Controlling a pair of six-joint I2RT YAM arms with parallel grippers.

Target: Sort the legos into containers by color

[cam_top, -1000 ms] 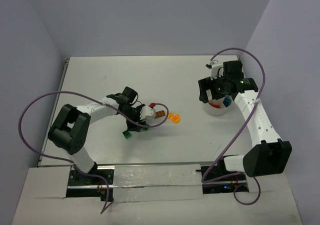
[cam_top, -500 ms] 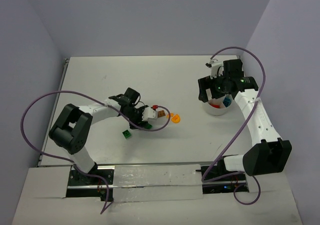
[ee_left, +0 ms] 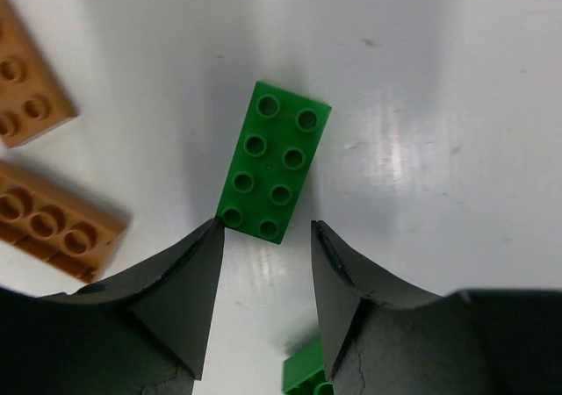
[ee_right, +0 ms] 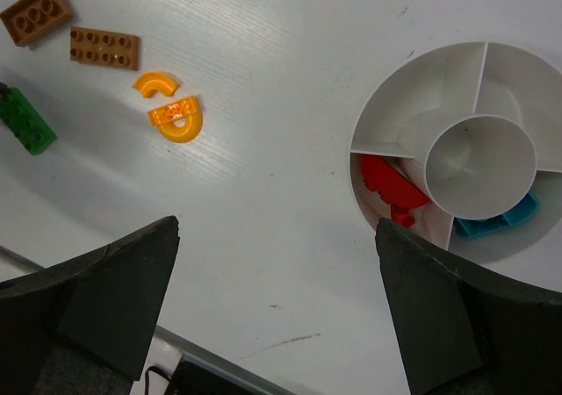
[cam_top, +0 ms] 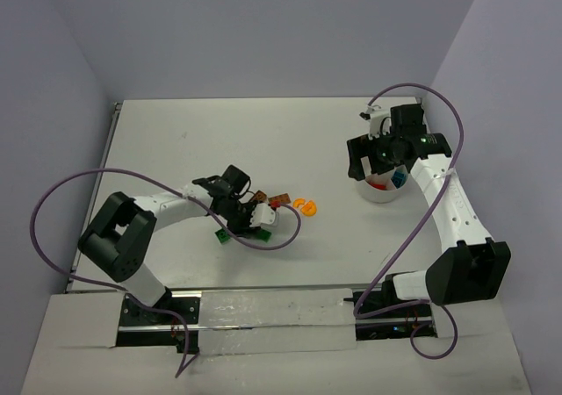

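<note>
My left gripper (cam_top: 255, 222) is open and low over the table. In the left wrist view its fingertips (ee_left: 266, 235) flank the near end of a green eight-stud lego (ee_left: 274, 161) without gripping it. A second green lego (ee_left: 307, 376) lies beneath the right finger and shows in the top view (cam_top: 225, 235). Two brown plates (ee_left: 54, 224) lie to the left. My right gripper (cam_top: 379, 162) is wide open and empty, high above the white divided bowl (ee_right: 386, 83). The bowl holds red legos (ee_right: 391, 184) and a teal one (ee_right: 496, 222).
Two orange curved pieces (ee_right: 176, 117) lie between the brown plates (ee_right: 105, 47) and the bowl, and show in the top view (cam_top: 306, 206). The bowl (cam_top: 379, 195) stands at the right of the table. Purple cables loop beside both arms.
My left gripper has moved toward the near edge and is now low over the green legos. The right arm has hardly moved.
</note>
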